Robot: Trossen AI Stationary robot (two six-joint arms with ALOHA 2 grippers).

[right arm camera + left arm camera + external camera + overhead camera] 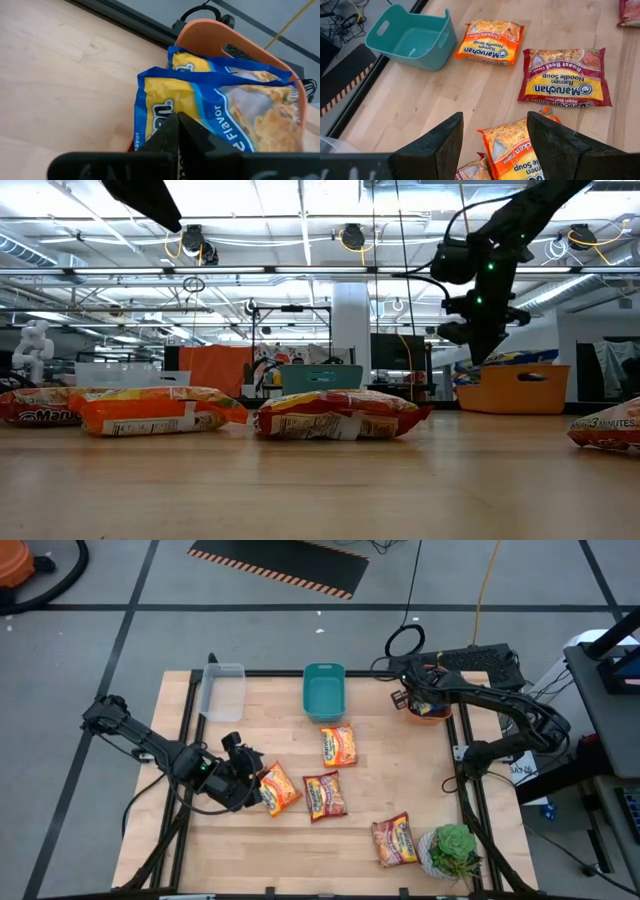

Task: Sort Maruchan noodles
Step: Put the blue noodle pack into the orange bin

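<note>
Several Maruchan noodle packets lie flat on the wooden table: an orange one (338, 745), a red roast-beef one (325, 795), an orange chicken one (280, 788) and a reddish one (395, 838). My left gripper (495, 145) is open high above the orange chicken packet (517, 150), one finger on either side of its end; a second packet (475, 171) peeks out beneath. My right gripper (177, 130) is shut and hangs over the orange bin (235, 45), which holds two blue-yellow packets (235, 115).
A teal bin (323, 690) and a clear bin (222, 690) stand at the table's far edge. The orange bin (430, 712) is at the far right. A green potted plant (455, 850) stands at the near right corner. Bare wood lies between the packets.
</note>
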